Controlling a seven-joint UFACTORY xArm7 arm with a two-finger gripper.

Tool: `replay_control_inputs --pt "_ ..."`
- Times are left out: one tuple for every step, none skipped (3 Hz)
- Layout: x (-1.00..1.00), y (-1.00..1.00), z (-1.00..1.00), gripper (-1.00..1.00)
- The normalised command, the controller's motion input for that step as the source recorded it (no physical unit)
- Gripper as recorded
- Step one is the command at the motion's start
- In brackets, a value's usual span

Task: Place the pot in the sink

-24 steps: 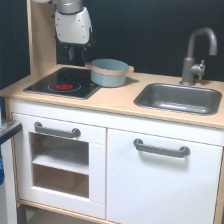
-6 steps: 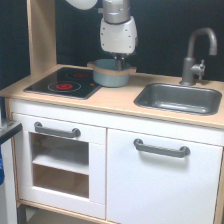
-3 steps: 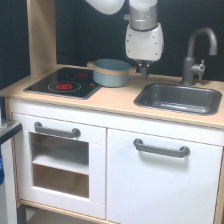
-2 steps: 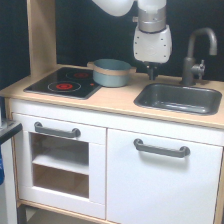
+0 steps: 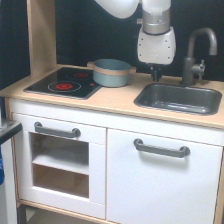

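The light blue-grey pot [image 5: 111, 73] with its tan rim band stands upright on the counter at the right edge of the black stovetop [image 5: 62, 84]. The dark grey sink [image 5: 180, 98] lies to the exterior view's right of it, with nothing showing inside, and the grey curved faucet [image 5: 196, 55] stands behind it. My gripper [image 5: 156, 75] hangs below the white wrist, to the right of the pot and apart from it, above the sink's back left corner. Its dark fingers look pressed together and hold nothing.
A wooden side post [image 5: 41, 35] rises at the counter's back left. The white cabinet front below has two grey handles [image 5: 161, 148]. The dark back wall stands close behind the pot and faucet.
My gripper has moved from beside the pot toward the exterior view's right, to above the sink's left end. The pot has stayed beside the stovetop.
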Motion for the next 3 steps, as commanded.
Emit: replay_control_inputs --pt "-0.12 0.23 -0.24 0.35" --pt "-0.05 -0.03 -0.06 0.95" --pt "0.01 -0.06 0.32 0.99"
